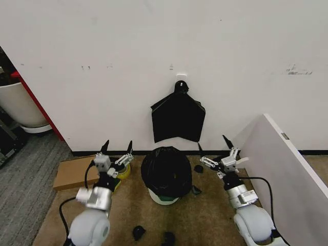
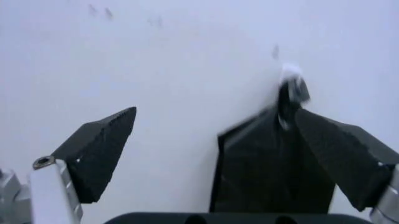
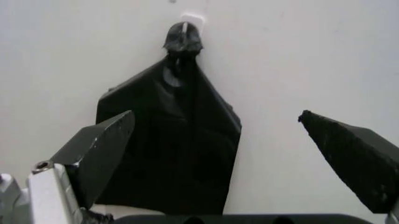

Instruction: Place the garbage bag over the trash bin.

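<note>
A scene is seen from the robot's head, looking down at a brown floor against a white wall (image 1: pixel 102 51). At the centre, toward 6 o'clock, the trash bin (image 1: pixel 164 197) stands on the floor, and the garbage bag (image 1: pixel 166 171) is already draped over its top as a glossy black dome, so that just a low band of white wall and greenish base is left showing. Above it, at 12 o'clock, a flat black house-shaped stack (image 1: pixel 178 119) with a knotted top hangs from a wall hook.

The left gripper (image 1: pixel 117 147) is held at 9 o'clock of the bin, apart from it, with its two dark fingers spread wide and nothing between them. The right gripper (image 1: pixel 212 144) is held at 3 o'clock, likewise apart, its jaws also wide and empty. A cardboard sheet (image 1: pixel 74 171) and a yellow object lie by the left arm, a white panel (image 1: pixel 287 164) leans at the right, and small black scraps (image 1: pixel 138 232) lie near 6 o'clock.

The covering step is judged nearly done. If anything remains, the film would have to be tucked evenly under the rolled rim, which calls for a light pinch on thin, slippery plastic.

Both wrist views face the wall, where the hanging stack is shown close up between open fingers (image 2: pixel 103 149); the knot and hook are plainer from the right wrist (image 3: pixel 182 39). The bin and bag are given by the head view.
</note>
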Available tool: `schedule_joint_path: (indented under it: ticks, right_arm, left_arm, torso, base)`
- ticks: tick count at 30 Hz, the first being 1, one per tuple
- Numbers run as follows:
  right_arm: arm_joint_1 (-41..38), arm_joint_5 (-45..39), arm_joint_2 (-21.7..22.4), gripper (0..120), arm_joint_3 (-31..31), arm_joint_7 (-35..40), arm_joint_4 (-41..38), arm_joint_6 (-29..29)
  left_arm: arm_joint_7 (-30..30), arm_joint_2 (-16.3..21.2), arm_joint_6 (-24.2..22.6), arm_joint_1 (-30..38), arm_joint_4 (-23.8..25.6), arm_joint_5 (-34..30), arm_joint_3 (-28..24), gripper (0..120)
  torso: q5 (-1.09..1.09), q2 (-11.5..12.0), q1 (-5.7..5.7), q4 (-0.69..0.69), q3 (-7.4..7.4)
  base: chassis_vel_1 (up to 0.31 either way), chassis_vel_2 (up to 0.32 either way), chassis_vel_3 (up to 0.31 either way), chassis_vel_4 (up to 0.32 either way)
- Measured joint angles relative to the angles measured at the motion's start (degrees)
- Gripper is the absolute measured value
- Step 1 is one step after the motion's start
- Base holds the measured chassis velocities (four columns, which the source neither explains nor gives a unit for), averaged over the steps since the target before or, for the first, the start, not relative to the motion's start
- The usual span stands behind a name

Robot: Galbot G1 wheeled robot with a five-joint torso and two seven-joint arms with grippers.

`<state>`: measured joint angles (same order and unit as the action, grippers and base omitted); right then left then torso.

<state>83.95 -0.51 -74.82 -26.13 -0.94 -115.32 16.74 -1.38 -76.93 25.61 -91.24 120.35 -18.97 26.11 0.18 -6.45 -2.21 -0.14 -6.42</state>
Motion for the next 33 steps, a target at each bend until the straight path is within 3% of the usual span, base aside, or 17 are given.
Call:
schedule_joint_path:
  ticks: [6,9,14,17,22,33]
  right_arm:
    - [2.00,1.30,-4.93,100,0.87,1.42,-1.05,2.04]
    - [3.27,2.76,-6.24,100,1.04,3.59,-1.96,2.44]
    - [4.16,3.34,-5.58,100,0.66,4.81,-2.10,2.81]
    - [3.50,3.12,-5.23,100,-0.27,4.53,-0.27,6.59]
    - [3.75,3.79,-6.36,100,-1.62,3.53,1.00,11.50]
    - [3.78,2.89,-7.94,100,-1.24,3.25,-0.38,11.25]
  left_arm:
    - [0.71,-5.87,2.37,-4.60,3.36,4.20,1.81,100]
    - [2.19,-7.21,-0.35,-5.95,4.74,6.52,1.90,100]
    - [2.65,-7.28,-3.62,-6.35,5.49,6.17,1.41,100]
    - [2.84,-6.87,-5.81,-5.36,5.11,3.67,0.89,100]
    - [3.07,-6.63,-5.78,-5.69,4.06,3.28,0.53,100]
    - [2.83,-5.24,-5.18,-6.33,4.97,3.45,0.31,100]
  torso:
    - [0.01,0.00,0.00,0.00,0.00]
    - [0.01,0.00,0.00,-0.01,0.00]
    - [0.00,0.00,0.00,-0.01,0.00]
    - [0.01,0.00,0.00,-0.02,-0.01]
    - [0.00,0.01,-0.01,-0.01,-0.01]
    - [0.00,0.01,-0.01,-0.01,-0.01]
  base:
    - [0.000,0.000,0.000,0.000]
    - [0.000,0.000,0.000,0.000]
    - [0.000,0.000,0.000,0.000]
    - [0.000,0.000,0.000,0.000]
    - [0.000,0.000,0.000,0.000]
    - [0.000,0.000,0.000,0.000]
